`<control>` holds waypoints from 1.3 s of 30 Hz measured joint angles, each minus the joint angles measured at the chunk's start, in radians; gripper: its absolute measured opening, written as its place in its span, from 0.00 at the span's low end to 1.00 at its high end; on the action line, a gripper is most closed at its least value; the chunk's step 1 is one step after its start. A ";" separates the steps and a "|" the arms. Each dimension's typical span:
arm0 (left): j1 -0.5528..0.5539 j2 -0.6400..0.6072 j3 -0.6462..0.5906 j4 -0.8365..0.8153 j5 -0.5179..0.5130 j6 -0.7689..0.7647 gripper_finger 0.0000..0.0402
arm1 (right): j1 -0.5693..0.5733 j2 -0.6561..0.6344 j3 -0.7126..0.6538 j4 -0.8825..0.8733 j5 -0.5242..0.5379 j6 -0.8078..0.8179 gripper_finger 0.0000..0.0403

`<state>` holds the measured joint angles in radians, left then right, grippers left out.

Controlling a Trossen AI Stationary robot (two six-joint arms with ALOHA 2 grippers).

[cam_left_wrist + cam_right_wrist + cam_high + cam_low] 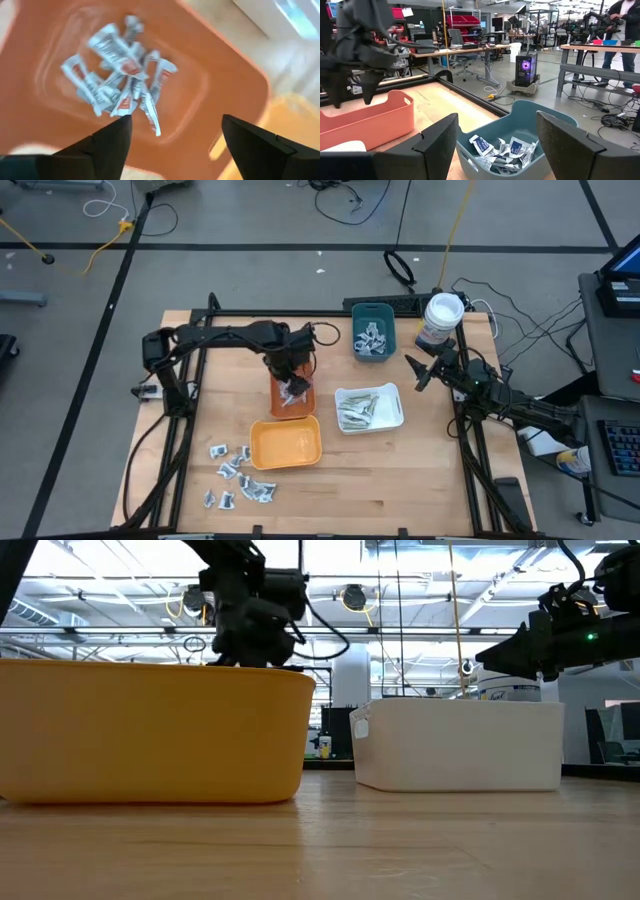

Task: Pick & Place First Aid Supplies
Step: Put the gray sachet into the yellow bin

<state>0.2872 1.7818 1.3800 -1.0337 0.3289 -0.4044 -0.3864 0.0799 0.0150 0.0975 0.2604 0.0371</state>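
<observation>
The left end effector hangs right over the orange tray, fingers spread wide with nothing between them. Straight below it in the wrist view there's a heap of packets sitting in the bottom of that tray, white with red marks, all piled on each other. No contact between the fingers and the heap as far as I can see.

The right end effector is off at the far right of the tabletop, also spread wide and empty. Just ahead of it and below sits the teal tray with a bunch of blue-marked sachets in it. The white tub stands just beside that arm.

Between the two end effectors is the white tray holding slim pale strips. On the near side of the left one, touching or almost touching the orange tray, is a yellow tray, and beyond that a scatter of loose sachets lies flat on the wood, well apart from either arm.
</observation>
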 joint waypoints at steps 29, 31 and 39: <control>-0.402 -0.500 -0.475 -0.147 -0.025 -0.080 0.79 | 0.000 0.000 0.000 0.000 0.000 0.000 0.65; -0.457 -0.504 -0.512 -0.133 -0.031 -0.120 0.80 | 0.000 0.000 0.000 0.000 0.000 0.000 0.65; -0.643 -0.509 -0.636 -0.057 -0.136 -0.290 0.82 | 0.000 0.000 0.000 0.000 0.000 0.000 0.65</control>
<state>-0.3563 1.2724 0.7441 -1.0905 0.1925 -0.6945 -0.3862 0.0797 0.0151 0.0975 0.2604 0.0370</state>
